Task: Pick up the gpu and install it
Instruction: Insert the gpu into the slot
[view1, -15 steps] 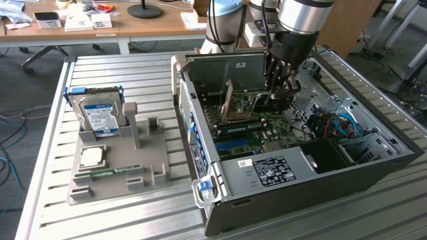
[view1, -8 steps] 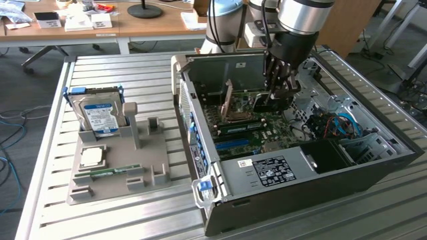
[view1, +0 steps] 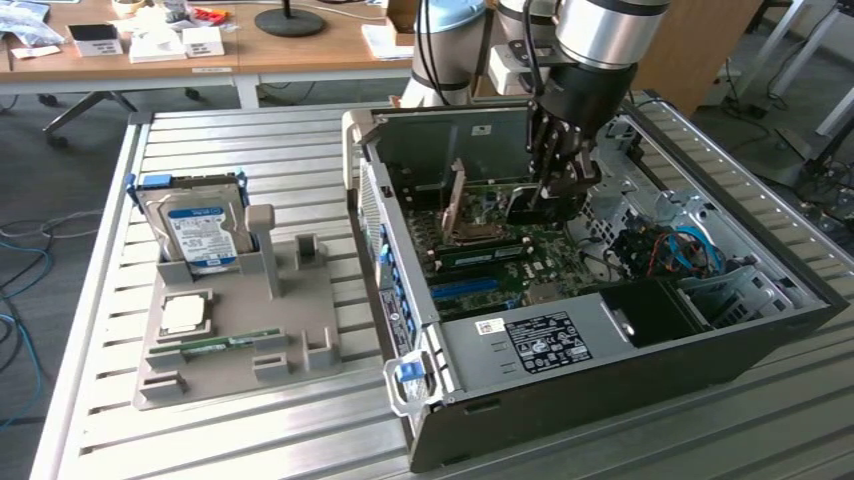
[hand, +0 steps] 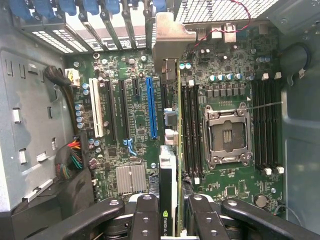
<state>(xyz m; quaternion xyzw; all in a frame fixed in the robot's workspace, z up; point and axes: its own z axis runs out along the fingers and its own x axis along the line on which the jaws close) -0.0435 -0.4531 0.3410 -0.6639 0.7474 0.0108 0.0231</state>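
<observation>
Slatted metal table (view1: 240, 130), open computer case (view1: 641, 370): my hand (hand: 172, 216) pinches the gpu (hand: 167, 165) edge-on, motherboard (hand: 235, 187) beneath, blue slot (hand: 151, 107) just beside.

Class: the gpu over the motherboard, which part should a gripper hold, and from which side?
Probably its two flat faces near the upper edge, from above: the gpu stands thin and on edge over the slots, and the gripper clamps it that way.
</observation>
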